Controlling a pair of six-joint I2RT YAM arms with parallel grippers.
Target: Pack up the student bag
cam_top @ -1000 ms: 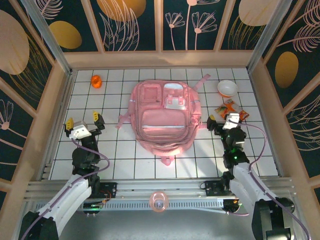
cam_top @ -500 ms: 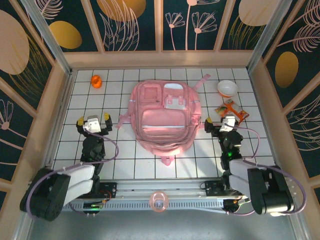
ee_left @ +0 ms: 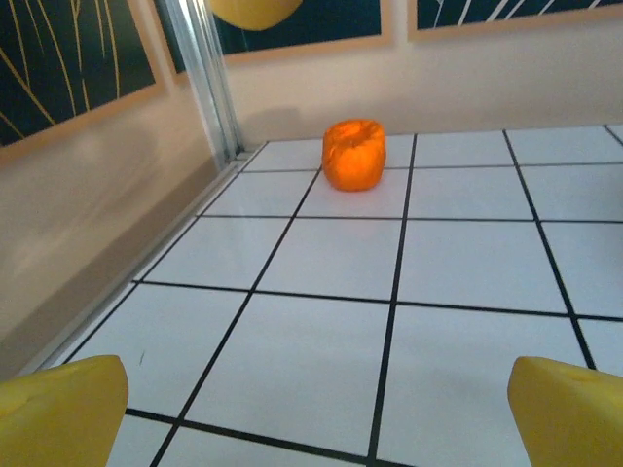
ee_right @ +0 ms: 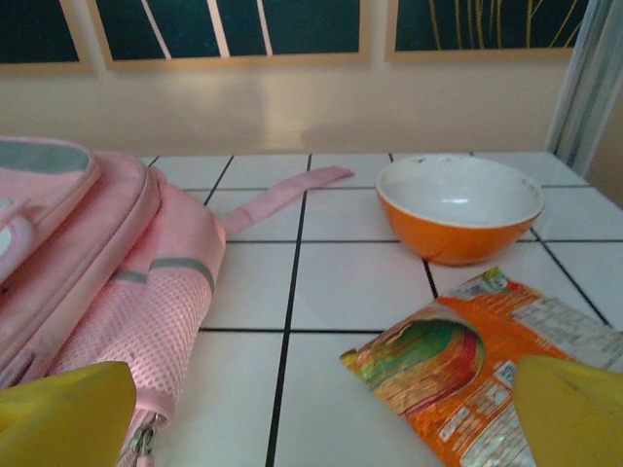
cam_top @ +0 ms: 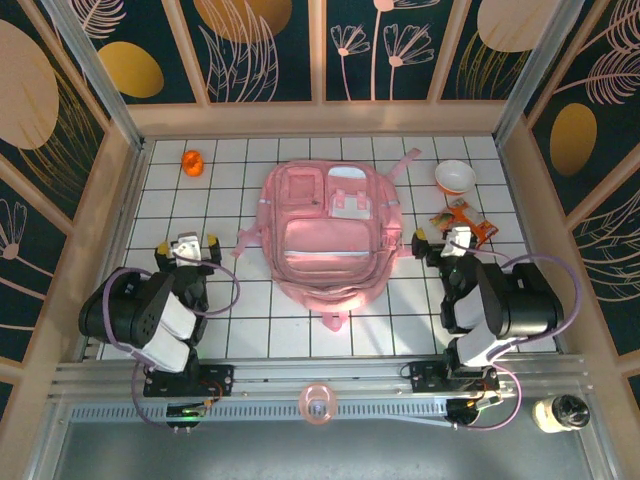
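Left of the student bag [cam_top: 330, 235], the left gripper [cam_top: 186, 245] has its yellow fingertips spread wide and holds nothing. A small orange lumpy object [cam_top: 192, 162] sits behind it. The pink bag lies flat, pockets up. Just beside the bag's right side, the right gripper [cam_top: 447, 240] is equally spread and empty. Farther right lie an orange snack packet [cam_top: 465, 220] and an orange bowl [cam_top: 455, 177].

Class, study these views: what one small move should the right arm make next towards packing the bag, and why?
Probably ease the right tool forward and down over the snack packet. Its jaws stand open and empty, and the packet lies flat just ahead of it, near the pink bag.
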